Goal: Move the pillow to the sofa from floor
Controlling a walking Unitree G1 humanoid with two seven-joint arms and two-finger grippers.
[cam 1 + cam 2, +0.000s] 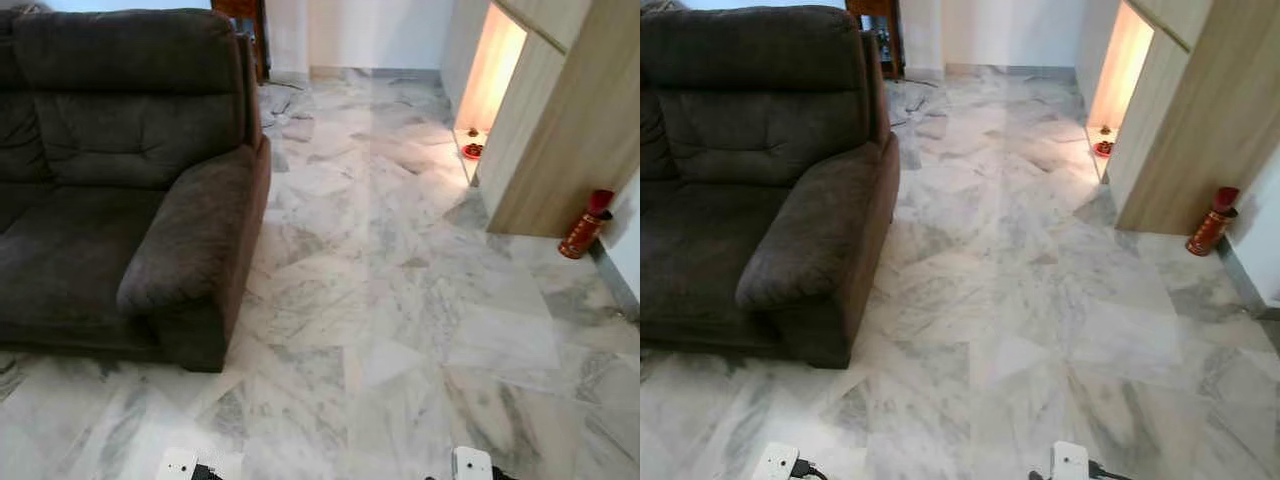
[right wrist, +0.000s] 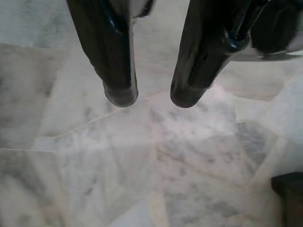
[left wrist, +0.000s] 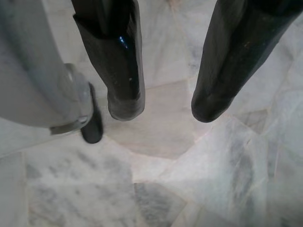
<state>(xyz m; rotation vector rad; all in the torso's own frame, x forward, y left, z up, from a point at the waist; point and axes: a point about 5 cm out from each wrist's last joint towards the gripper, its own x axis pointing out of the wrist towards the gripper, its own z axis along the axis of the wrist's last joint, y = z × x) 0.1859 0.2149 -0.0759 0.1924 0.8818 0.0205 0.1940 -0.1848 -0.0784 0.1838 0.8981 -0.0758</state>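
A dark brown sofa [image 1: 110,190] stands on the left, its seat bare and its thick armrest [image 1: 195,240] towards me. Pale marble floor [image 1: 400,300] stretches ahead and to the right. Both arms hang low at my sides, their white wrist parts [image 1: 177,465] [image 1: 470,463] at the bottom edge of the eye views. My left gripper [image 3: 166,108] points down at the floor, open, with nothing between its black fingers [image 3: 124,80]. Likewise my right gripper [image 2: 154,97] is open over bare marble, fingers [image 2: 111,61] apart.
A tall wooden cabinet [image 1: 560,130] stands at the right, with a lit niche [image 1: 490,70] and a small red object [image 1: 472,151] at its foot. A red fire extinguisher [image 1: 587,225] leans by the right wall. My right arm [image 3: 38,80] is beside the left gripper.
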